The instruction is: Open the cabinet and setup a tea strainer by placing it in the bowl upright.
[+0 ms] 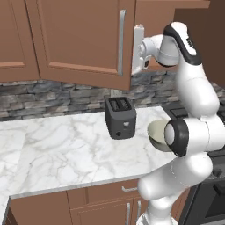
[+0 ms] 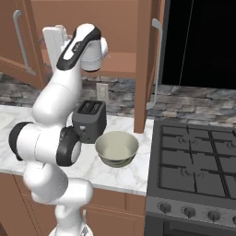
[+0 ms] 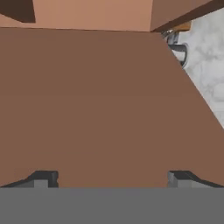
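Both cabinet (image 2: 146,64) doors hanging open, arm hiding shelf; gripper (image 3: 112,178) fingers spread wide, bowl (image 2: 116,148) half-hidden from left.

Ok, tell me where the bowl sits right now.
The bowl sits on the marble counter in the right base view, just right of the toaster and left of the stove.

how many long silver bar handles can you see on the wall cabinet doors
2: one handle on the swung-open right-hand door by the stove, one handle on the left door beside the gripper. Others may be out of frame.
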Tool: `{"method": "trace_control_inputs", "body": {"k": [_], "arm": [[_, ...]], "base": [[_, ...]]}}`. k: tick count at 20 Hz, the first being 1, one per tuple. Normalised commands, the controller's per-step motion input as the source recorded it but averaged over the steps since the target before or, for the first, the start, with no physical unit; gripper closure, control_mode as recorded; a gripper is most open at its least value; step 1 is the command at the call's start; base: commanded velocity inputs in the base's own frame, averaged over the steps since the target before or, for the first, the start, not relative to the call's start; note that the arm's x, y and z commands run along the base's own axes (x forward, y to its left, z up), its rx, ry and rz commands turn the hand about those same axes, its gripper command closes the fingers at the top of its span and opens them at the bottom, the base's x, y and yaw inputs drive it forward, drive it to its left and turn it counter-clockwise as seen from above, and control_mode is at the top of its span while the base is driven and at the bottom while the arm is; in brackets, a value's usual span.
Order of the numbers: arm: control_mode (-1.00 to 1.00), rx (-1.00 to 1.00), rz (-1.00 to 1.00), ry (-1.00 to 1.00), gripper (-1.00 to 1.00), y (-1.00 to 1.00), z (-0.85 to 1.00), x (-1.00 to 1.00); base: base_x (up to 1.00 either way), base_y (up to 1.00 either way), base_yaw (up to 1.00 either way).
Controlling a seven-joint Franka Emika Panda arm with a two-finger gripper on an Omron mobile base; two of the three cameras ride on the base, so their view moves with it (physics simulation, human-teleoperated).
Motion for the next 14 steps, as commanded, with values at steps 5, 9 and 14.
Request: {"method": "trace_control_inputs", "body": {"k": [5, 9, 14], "arm": [[-1.00, -0.08, 0.03, 0.00, -1.00, 0.57, 0.03, -0.59], [-1.00, -0.07, 0.09, 0.00, -1.00, 0.69, 0.09, -0.87], [-1.00, -0.06, 0.12, 0.00, -1.00, 0.77, 0.13, -0.98]], "base": [[0.00, 0.00, 0.00], [0.00, 0.00, 0.00], [0.00, 0.00, 0.00]]}}
